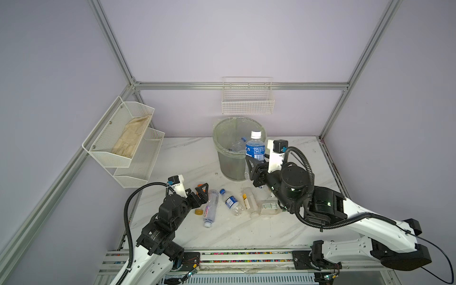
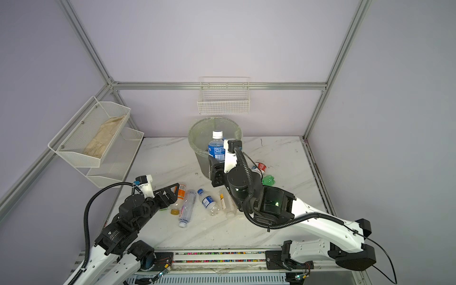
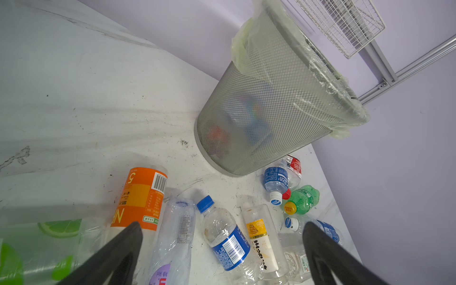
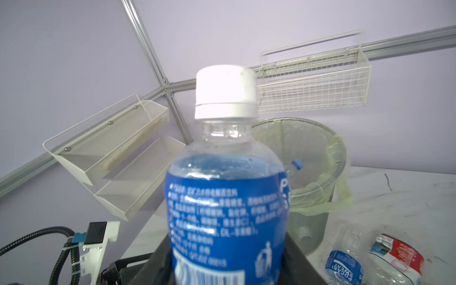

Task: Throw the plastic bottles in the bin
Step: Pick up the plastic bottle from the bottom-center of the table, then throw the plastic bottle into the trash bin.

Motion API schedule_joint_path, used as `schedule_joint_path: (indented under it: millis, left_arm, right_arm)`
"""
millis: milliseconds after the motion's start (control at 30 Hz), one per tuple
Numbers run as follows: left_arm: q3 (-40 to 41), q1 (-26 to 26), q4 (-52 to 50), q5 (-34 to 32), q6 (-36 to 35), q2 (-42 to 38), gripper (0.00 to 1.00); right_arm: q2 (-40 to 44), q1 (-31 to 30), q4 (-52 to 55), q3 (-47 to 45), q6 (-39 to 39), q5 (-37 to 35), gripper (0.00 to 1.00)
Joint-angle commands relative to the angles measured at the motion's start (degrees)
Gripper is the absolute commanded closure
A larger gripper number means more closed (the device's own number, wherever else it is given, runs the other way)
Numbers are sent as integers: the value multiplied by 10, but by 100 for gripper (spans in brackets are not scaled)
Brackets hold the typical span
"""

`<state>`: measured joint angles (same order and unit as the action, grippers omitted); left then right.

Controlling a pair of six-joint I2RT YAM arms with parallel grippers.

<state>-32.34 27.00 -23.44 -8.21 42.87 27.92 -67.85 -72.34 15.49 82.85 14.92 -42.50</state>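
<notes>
My right gripper (image 1: 254, 170) is shut on an upright blue-labelled, white-capped plastic bottle (image 1: 255, 148) (image 4: 227, 202), raised beside the near right rim of the bin (image 1: 229, 167) (image 4: 320, 153). A clear bottle (image 1: 238, 144) lies inside the bin. My left gripper (image 1: 197, 195) (image 3: 223, 229) is open, holds nothing, and hovers low over a row of lying bottles: orange-labelled (image 3: 143, 197), crumpled clear (image 3: 175, 234), blue-capped (image 3: 227, 239) and yellow-labelled (image 3: 259, 237). Right of the bin lie a green bottle (image 2: 269, 180) and a red-labelled one (image 2: 259, 166).
A white mesh two-tier shelf (image 1: 123, 138) holding a cloth hangs on the left wall. A white wire basket (image 1: 248, 98) hangs on the back wall above the bin. A lime-labelled bottle (image 3: 49, 246) lies beside the left fingers.
</notes>
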Motion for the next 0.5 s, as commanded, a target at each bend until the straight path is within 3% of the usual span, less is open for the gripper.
schedule_joint_path:
  millis: [0,467]
  left_arm:
    - [21,-4,52,30,-4,2,0]
    - [21,-4,69,46,-6,9,0]
  right_arm:
    - [15,0,-18,8,-41,-53,99]
    - [-5,18,-28,29,-68,-43,98]
